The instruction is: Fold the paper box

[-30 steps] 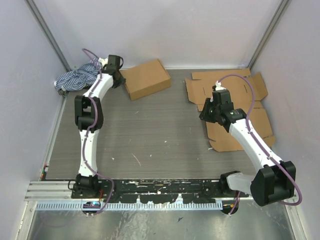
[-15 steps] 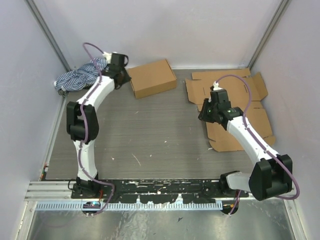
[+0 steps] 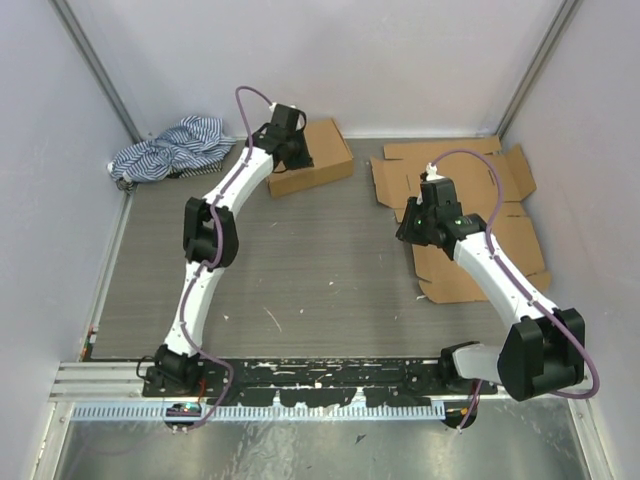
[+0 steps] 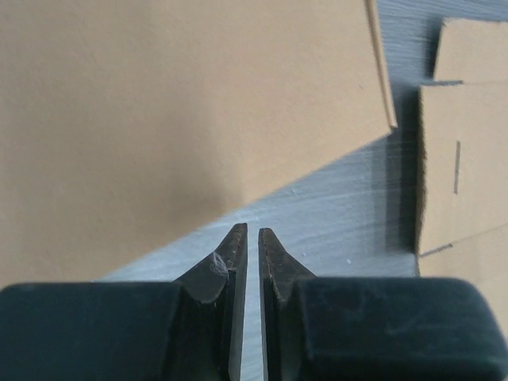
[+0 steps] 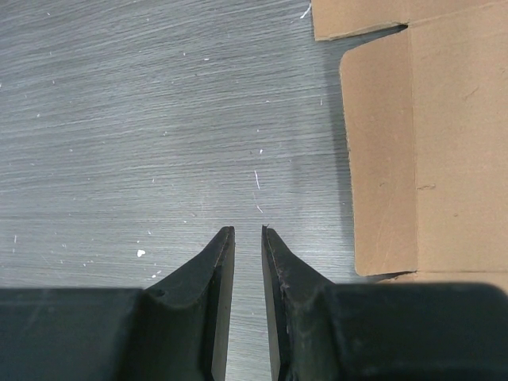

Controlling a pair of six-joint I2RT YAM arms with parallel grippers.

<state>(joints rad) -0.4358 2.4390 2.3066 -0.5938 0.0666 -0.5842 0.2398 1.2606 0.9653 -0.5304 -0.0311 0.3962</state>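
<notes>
A folded brown paper box (image 3: 322, 157) sits at the back of the table, and it fills the upper left of the left wrist view (image 4: 182, 103). My left gripper (image 3: 298, 158) hovers over the box's left part. Its jaws (image 4: 252, 228) are nearly together with a thin gap and nothing between them. Flat unfolded cardboard (image 3: 490, 225) lies at the right. My right gripper (image 3: 412, 228) hangs at that sheet's left edge, over bare table. It is narrowly open (image 5: 248, 228) and empty, with the sheet (image 5: 421, 143) to its right.
A striped blue-and-white cloth (image 3: 165, 148) is bunched in the back left corner. White walls and metal posts close in the table on three sides. More flat cardboard (image 4: 464, 159) shows at the right of the left wrist view.
My left arm swung right, from the box's left end to above the box, and its jaws narrowed. The box shifted slightly right. The right arm barely moved.
</notes>
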